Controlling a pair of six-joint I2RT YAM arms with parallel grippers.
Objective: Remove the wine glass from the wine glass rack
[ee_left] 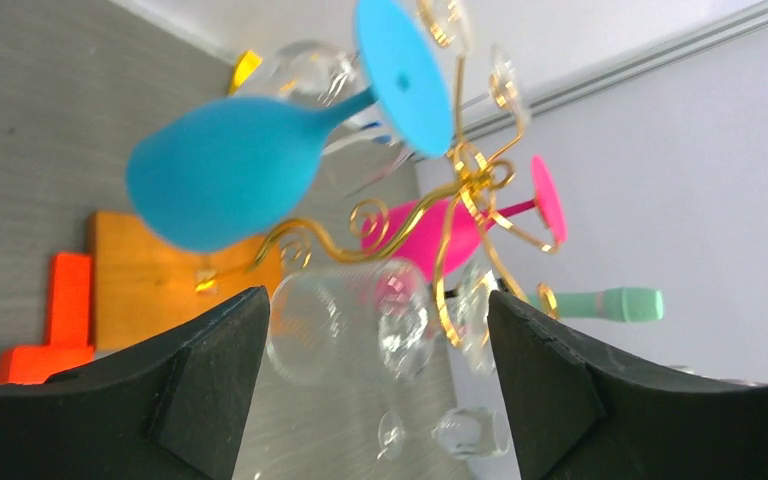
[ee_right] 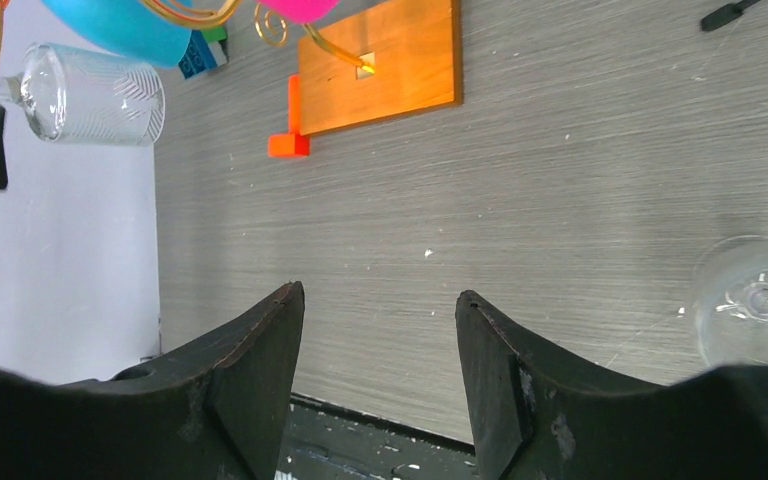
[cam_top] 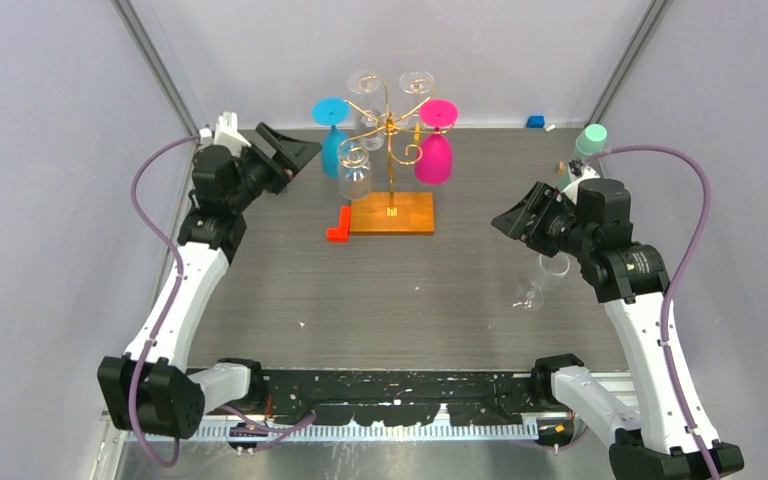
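Currently left fingers [ee_left: 210, 380] and right fingers [ee_right: 250, 370] gape; a clear wine glass [ee_left: 350, 320] hangs beyond the left.

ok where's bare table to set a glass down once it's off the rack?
Biggest bare patch: the table centre, between the wooden base and the near rail. The front-left stretch beside the left arm is bare too. Crowded: around the rack, with hanging glasses, the red block and the left fingers close by. A clear glass sits by the right arm.
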